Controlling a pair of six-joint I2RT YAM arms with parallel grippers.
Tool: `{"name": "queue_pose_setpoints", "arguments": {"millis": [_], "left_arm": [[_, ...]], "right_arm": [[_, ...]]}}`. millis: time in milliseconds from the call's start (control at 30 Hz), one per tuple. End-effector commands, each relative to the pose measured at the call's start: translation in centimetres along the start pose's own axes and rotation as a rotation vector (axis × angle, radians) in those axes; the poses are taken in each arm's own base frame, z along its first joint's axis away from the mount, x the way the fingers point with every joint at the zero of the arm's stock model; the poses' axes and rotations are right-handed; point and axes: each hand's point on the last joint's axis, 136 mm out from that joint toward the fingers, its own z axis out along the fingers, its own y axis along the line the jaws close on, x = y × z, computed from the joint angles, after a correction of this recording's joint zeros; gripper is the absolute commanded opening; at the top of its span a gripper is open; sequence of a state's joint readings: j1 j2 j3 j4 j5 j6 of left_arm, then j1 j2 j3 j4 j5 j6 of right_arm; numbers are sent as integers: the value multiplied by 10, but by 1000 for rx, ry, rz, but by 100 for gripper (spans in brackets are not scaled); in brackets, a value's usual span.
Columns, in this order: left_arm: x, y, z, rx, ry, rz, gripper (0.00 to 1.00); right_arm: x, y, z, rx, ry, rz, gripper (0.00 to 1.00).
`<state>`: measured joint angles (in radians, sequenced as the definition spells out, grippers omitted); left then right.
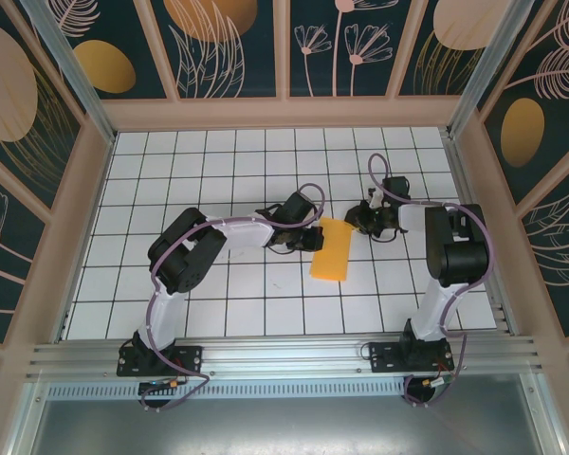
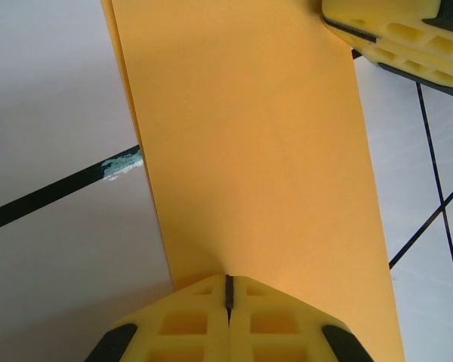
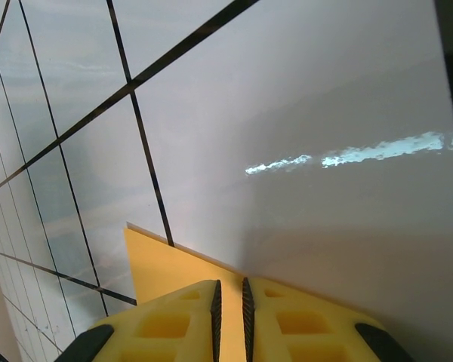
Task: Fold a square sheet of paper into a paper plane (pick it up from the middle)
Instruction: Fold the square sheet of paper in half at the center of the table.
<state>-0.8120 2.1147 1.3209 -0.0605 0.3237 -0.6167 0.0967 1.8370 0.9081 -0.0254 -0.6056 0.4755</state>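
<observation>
Paper [image 2: 249,151] lies between left gripper [image 2: 229,290] and right gripper [image 3: 228,286] — seemingly pinched.

Paper [image 1: 330,252] lies on the table [image 1: 218,171], left gripper [image 1: 314,239] at its left edge, right gripper [image 1: 353,221] at its far corner.

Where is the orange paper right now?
Top view, mid-table: folded orange paper between the grippers, left gripper pinching its left edge, right gripper at its far corner.

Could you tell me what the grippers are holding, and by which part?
The paper: left gripper pinches one edge, right gripper the opposite edge near a corner.
</observation>
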Motion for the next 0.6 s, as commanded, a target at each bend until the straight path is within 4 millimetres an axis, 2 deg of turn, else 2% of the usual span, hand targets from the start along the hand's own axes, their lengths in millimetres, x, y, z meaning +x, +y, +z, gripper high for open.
{"name": "queue_pose_setpoints", "arguments": {"millis": [0, 133, 400, 467, 567], "left_arm": [[36, 32, 6, -124, 118, -33, 0], [36, 31, 6, -122, 117, -32, 0], [34, 28, 4, -113, 115, -29, 0], [34, 27, 4, -110, 115, -28, 0], [31, 25, 1, -106, 106, -28, 0]], "right_arm": [[-13, 15, -16, -14, -35, -37, 20], [-11, 7, -9, -4, -17, -24, 19], [2, -27, 9, 75, 20, 31, 20], [1, -26, 9, 79, 24, 28, 19], [-7, -10, -2, 55, 7, 2, 20]]}}
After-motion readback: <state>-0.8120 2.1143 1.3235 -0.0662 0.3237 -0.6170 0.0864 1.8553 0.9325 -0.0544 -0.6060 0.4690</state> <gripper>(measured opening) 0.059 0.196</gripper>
